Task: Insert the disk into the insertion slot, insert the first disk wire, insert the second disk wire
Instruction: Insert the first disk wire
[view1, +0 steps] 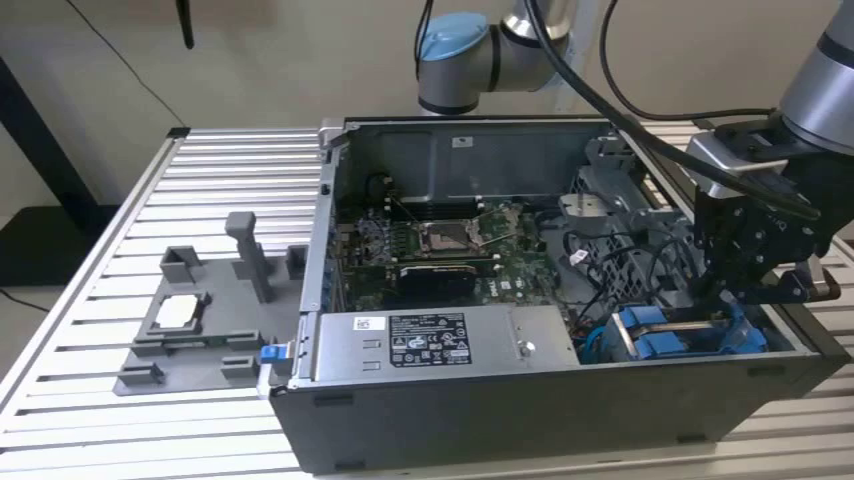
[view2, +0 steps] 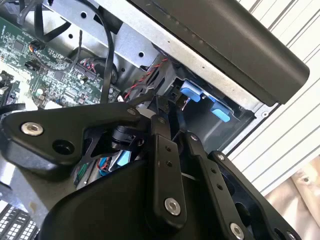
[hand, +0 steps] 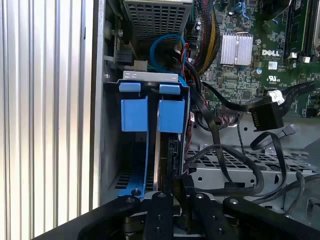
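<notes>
The disk (hand: 169, 150) stands on edge in its blue carrier (hand: 171, 114), inside the insertion slot (hand: 111, 150), a grey sheet-metal bay at the case's near corner on the exterior view's right. Another blue carrier (hand: 134, 112) sits beside it. In the exterior view the blue carriers (view1: 667, 335) show below my gripper (view1: 731, 305). My gripper (hand: 173, 187) reaches down into the bay, its black fingers (view2: 161, 117) closed together on the disk's end. Two loose black wire plugs lie over the drive cage beside the bay, a wide plug (hand: 262, 117) and a thin plug (hand: 290, 131).
The open dark computer case (view1: 534, 410) lies on a slatted metal table (view1: 227, 170), with the motherboard (view1: 447, 245) and a silver power-supply box (view1: 434, 345) inside. A grey plastic tray with posts (view1: 200, 330) stands at the exterior view's left. Black cables (hand: 220, 150) loop close to the bay.
</notes>
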